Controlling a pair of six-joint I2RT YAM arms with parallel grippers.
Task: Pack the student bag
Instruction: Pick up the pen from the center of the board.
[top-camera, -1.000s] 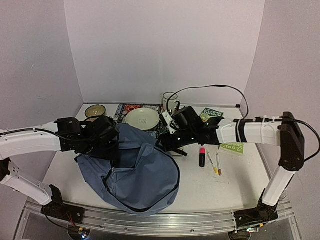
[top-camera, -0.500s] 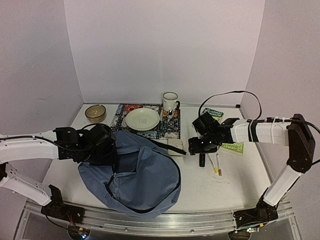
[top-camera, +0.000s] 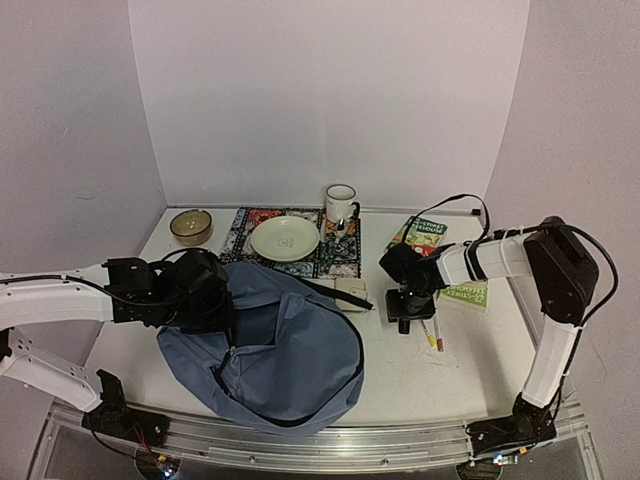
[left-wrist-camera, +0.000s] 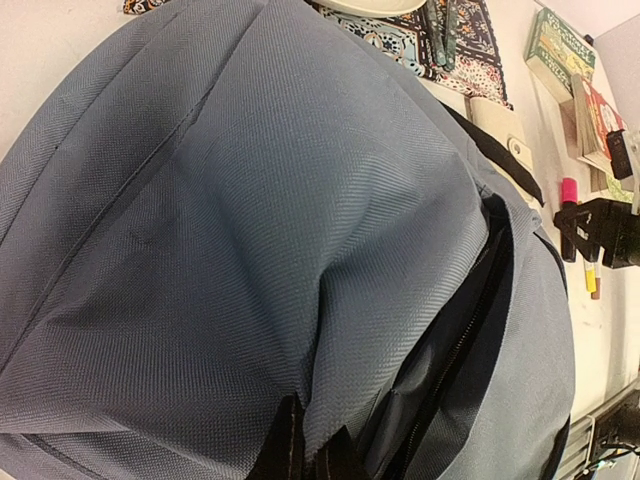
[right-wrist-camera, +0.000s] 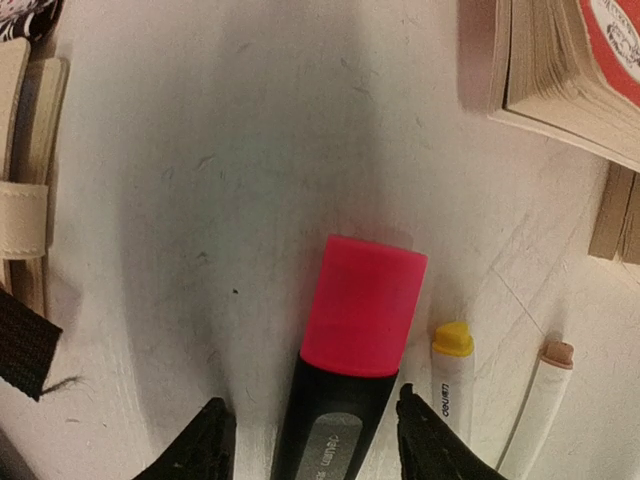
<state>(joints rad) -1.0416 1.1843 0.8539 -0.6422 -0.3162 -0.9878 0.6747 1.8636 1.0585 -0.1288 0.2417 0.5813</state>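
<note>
The student bag (top-camera: 275, 350), a big slate-blue backpack, lies at the front left with its zipper mouth (left-wrist-camera: 470, 330) gaping. My left gripper (top-camera: 208, 300) is shut on a fold of its fabric (left-wrist-camera: 312, 450) at the bag's left edge. My right gripper (top-camera: 405, 308) is down at the table to the bag's right. In the right wrist view it stands open (right-wrist-camera: 315, 445) astride a black highlighter with a pink cap (right-wrist-camera: 365, 305). Its right fingertip (right-wrist-camera: 425, 440) is close to the barrel. The left fingertip (right-wrist-camera: 205, 445) stands apart from it.
A yellow-capped pen (right-wrist-camera: 450, 370) and a white pen (right-wrist-camera: 540, 400) lie just right of the highlighter. Books (top-camera: 463, 295) (top-camera: 425, 232) sit beyond. A cream notebook (top-camera: 350, 293) under a black strap lies to the left. Plate (top-camera: 285, 238), mug (top-camera: 340, 203) and bowl (top-camera: 190, 225) stand at the back.
My right arm has pulled away from the bag, swung right and come down over the highlighter. The left gripper has kept its hold on the bag, which settled slightly.
</note>
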